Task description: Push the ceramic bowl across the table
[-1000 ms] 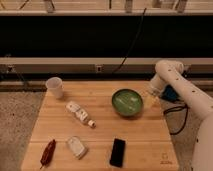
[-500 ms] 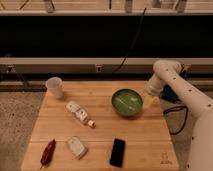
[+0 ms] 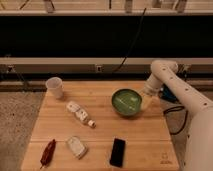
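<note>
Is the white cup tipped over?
No, the white cup stands upright at the table's far corner, while the tool is beside the ceramic bowl's rim.

Tally on the one table (image 3: pixel 145 137): six loose things, one of each kind
One green bowl (image 3: pixel 127 102); one white cup (image 3: pixel 54 87); one small bottle (image 3: pixel 80 114) lying on its side; one flat white object (image 3: pixel 76 146); one black phone (image 3: pixel 118 152); one dark red item (image 3: pixel 48 152), kind unclear; one robot arm (image 3: pixel 172 85) with one gripper (image 3: pixel 146 102), just beside the bowl's right rim
</note>
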### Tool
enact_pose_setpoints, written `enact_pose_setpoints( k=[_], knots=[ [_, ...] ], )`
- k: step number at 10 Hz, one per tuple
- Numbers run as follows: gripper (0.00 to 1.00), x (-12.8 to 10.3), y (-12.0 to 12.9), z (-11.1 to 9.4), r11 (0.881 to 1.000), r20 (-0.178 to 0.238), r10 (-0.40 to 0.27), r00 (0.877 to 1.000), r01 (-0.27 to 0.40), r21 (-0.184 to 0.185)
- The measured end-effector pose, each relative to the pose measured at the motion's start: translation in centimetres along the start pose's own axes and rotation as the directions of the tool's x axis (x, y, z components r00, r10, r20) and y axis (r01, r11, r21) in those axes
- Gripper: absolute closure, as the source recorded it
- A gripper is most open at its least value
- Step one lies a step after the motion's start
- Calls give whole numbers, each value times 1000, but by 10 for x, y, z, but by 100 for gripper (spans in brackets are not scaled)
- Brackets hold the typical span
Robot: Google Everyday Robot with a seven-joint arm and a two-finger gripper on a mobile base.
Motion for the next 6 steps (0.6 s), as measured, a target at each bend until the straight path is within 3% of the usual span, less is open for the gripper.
enact_pose_setpoints(
  k=[3, 6],
  knots=[
    [20, -11, 2, 5, 1000, -9, -26, 1000, 26, -12],
    [20, -5, 0, 5, 999, -15, -25, 1000, 25, -20]
  ],
)
